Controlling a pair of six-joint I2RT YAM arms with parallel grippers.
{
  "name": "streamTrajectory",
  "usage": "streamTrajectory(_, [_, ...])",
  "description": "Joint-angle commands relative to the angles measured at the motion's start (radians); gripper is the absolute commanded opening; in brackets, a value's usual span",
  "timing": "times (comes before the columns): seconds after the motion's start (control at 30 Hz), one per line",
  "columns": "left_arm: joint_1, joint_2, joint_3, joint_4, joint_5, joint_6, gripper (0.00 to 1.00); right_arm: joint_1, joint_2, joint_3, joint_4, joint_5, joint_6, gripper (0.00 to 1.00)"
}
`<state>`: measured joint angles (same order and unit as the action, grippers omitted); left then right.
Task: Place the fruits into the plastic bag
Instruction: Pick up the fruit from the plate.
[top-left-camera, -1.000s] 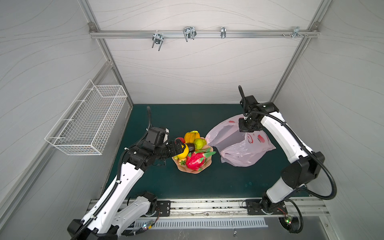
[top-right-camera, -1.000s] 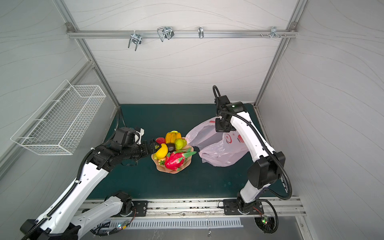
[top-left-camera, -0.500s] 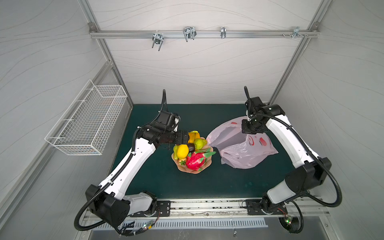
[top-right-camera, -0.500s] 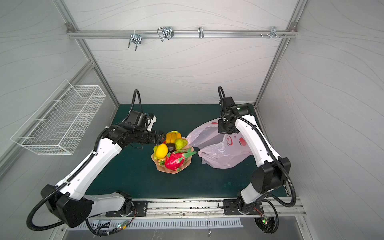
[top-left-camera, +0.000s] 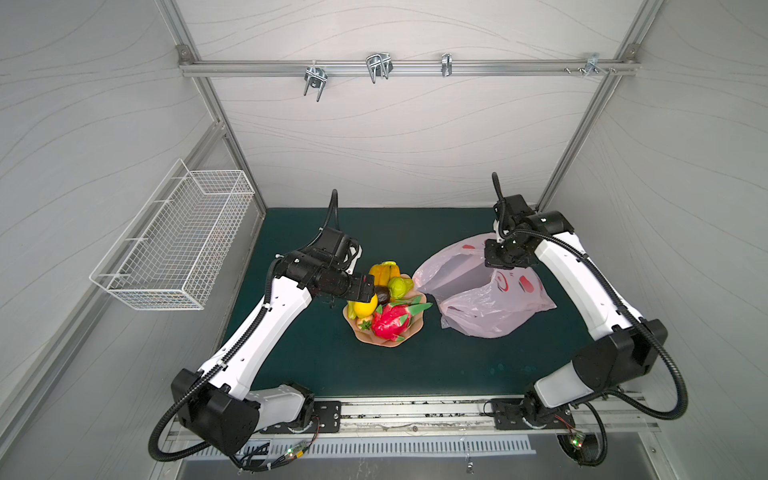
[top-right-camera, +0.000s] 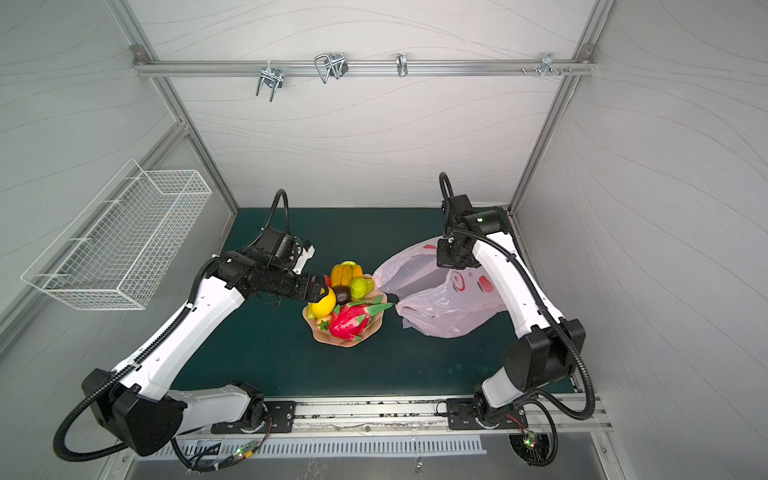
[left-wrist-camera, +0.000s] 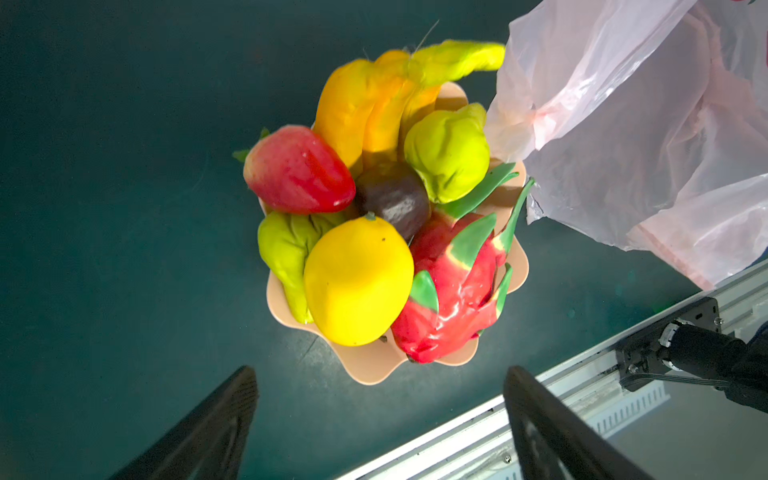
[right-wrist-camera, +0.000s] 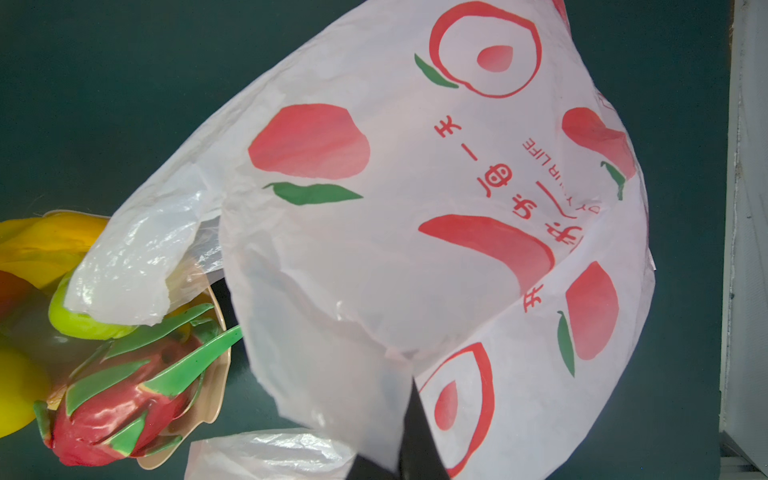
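Glossy toy fruits (left-wrist-camera: 386, 199) sit heaped on your peach-coloured scalloped plastic plate (left-wrist-camera: 370, 370), mid-way across the dark green matte mat (top-left-camera: 324, 365) between pale, wavy-grained wall panels (top-left-camera: 395, 145). Just beside it slumps the thin, crinkled translucent pink plastic bag (top-left-camera: 490, 307), printed with red peaches. Your left gripper (left-wrist-camera: 378, 374) hovers spread wide above the smooth yellow lemon (left-wrist-camera: 357, 282). Your right gripper (right-wrist-camera: 411, 415) is pinched closed on the bag's film, holding it raised.

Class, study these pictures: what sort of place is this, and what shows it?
Likely a robot test cell: an aluminium frame with panel walls, two arms bolted to a base rail, toy fruits on a plate by a plastic bag.
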<state>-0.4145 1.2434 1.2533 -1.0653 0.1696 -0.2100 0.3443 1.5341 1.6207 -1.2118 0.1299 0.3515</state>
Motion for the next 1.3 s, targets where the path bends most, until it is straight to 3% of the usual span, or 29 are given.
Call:
streamTrajectory(0.0, [-0.004,-0.034,-0.031,-0.051,0.03,-0.061,0.95,-0.008,-0.033,-0.003,-0.005,-0.011,-0.003,0.0])
streamTrajectory(0.37, [-0.026,-0.001,-0.086,-0.044,-0.073,-0.135,0.94,-0.007,-0.04,-0.01,0.008,-0.023,-0.006,0.0])
streamTrajectory(0.63, [-0.057,0.136,-0.026,0.009,-0.144,-0.172,0.91,-0.008,-0.045,-0.026,0.018,-0.024,-0.011,0.0])
streamTrajectory(1.27, [-0.076,0.25,-0.01,0.093,-0.133,-0.216,0.85,-0.008,-0.045,-0.032,0.038,-0.036,-0.015,0.0])
